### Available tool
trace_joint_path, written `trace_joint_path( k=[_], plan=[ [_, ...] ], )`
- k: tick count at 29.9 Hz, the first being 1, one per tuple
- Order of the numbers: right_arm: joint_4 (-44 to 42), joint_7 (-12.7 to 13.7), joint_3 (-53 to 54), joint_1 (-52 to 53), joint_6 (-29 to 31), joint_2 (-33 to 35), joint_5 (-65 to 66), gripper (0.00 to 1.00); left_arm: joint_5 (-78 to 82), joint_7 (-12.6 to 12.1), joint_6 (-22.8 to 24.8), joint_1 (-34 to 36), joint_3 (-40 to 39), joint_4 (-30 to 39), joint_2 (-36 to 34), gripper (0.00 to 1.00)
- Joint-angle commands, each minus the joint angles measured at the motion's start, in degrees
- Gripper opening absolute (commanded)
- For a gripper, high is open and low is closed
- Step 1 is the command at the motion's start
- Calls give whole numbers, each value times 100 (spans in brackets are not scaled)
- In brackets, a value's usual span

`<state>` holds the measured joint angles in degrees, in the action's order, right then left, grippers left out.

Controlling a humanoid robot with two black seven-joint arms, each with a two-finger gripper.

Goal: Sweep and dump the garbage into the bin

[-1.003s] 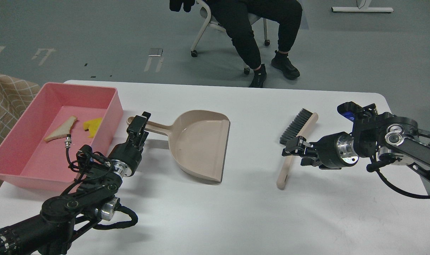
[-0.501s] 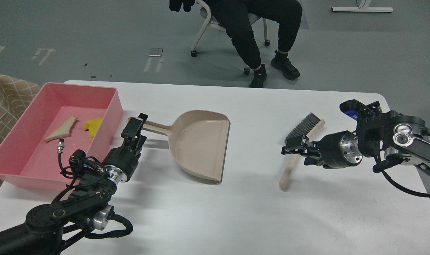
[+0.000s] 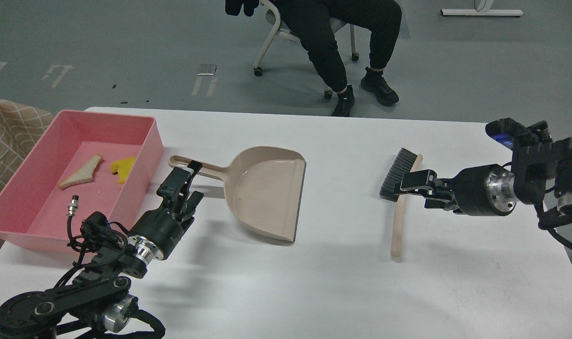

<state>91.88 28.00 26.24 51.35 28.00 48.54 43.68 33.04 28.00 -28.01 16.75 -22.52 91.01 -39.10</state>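
Note:
The pink bin [image 3: 150,141] stands at the table's left. In it lie the torn bread slice [image 3: 82,172] and the yellow sponge chunk [image 3: 123,168]. The beige dustpan [image 3: 267,188] lies flat on the table middle, handle [image 3: 206,168] pointing left toward the bin. My left gripper [image 3: 192,181] is open and empty, just in front of the dustpan handle and apart from it. My right gripper [image 3: 402,184] is open at the wooden handle of the brush [image 3: 399,221], just below its dark bristles [image 3: 393,176]; the handle points toward me.
A person in black [image 3: 342,47] sits on a chair beyond the far table edge. A beige checked cloth [image 3: 8,127] is left of the bin. The white table [image 3: 314,282] ends at the right past my right arm.
My left gripper has drawn back toward me. My right gripper has moved right, and the brush's handle is more upright in view.

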Motion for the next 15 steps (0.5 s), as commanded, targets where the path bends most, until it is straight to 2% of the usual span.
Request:
trace_joint_path(
  k=[1, 6, 11, 13, 15],
  plan=[
    [5, 0, 626, -46, 0, -3, -105, 100, 1, 0, 1, 556, -7, 171, -220, 98],
    [5, 0, 1320, -125, 0, -178, -387, 100, -52, 0, 1, 1311, 11, 172, -466, 98],
    [-161, 0, 2190, -195, 0, -721, -378, 99, -61, 0, 67, 2067, 64, -126, -791, 98],
    [-407, 0, 2656, -291, 0, -1065, -378, 99, -52, 0, 365, 2402, 64, -364, -801, 98],
    [-828, 0, 3323, -493, 0, -1713, -387, 98, -43, 0, 935, 2814, 20, -688, -810, 98]
  ],
)
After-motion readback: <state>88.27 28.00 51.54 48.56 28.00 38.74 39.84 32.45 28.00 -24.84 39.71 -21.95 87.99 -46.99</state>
